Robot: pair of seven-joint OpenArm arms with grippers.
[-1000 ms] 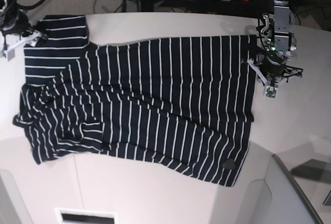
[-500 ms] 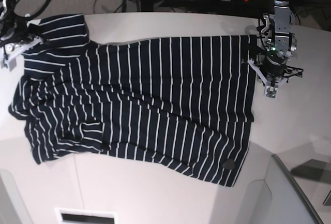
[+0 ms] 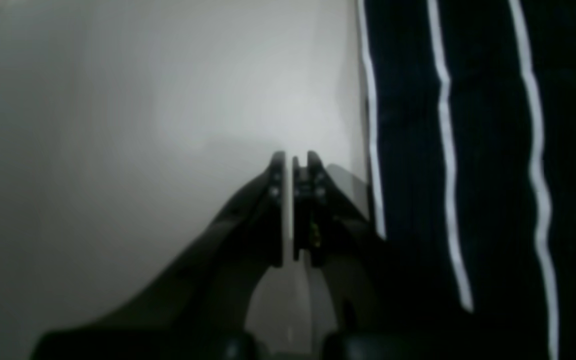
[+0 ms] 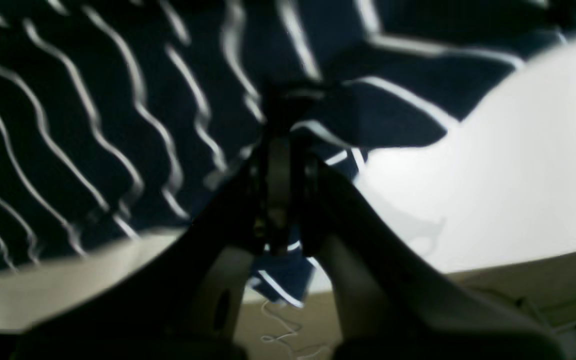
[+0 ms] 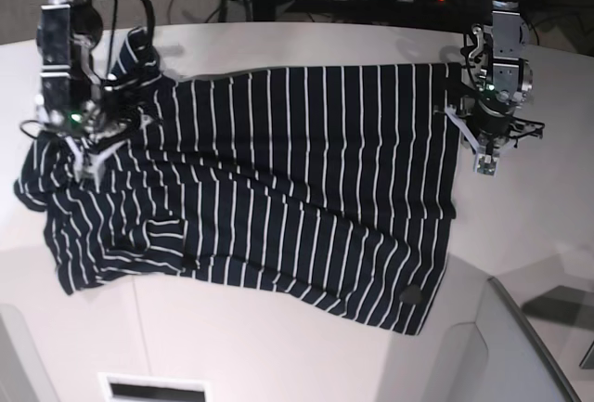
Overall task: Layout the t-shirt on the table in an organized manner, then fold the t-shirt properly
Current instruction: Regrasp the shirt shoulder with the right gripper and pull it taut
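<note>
**Right gripper clamped on a fold of the t-shirt, left gripper closed beside the hem**

The t-shirt [image 5: 278, 188] lies spread across the white counter [image 5: 520, 226], its stripes running across its width. Most of the body lies flat; the end nearest the right gripper [image 5: 88, 156] is bunched and rumpled, with one part pulled up into a ridge under that arm.

The right gripper sits over this bunched end. In the right wrist view its jaws are pressed together on a fold of striped cloth [image 4: 288, 125], with more cloth showing just below the fingers and wavy stripes spreading away on one side. Bare counter lies on the other side of the gripper.

The left gripper [image 5: 484, 156] rests on the counter just beside the opposite end of the shirt. In the left wrist view its jaws [image 3: 295, 165] are together with only a thin slit between them and nothing in them; the shirt's edge runs just alongside, not pinched.
</note>
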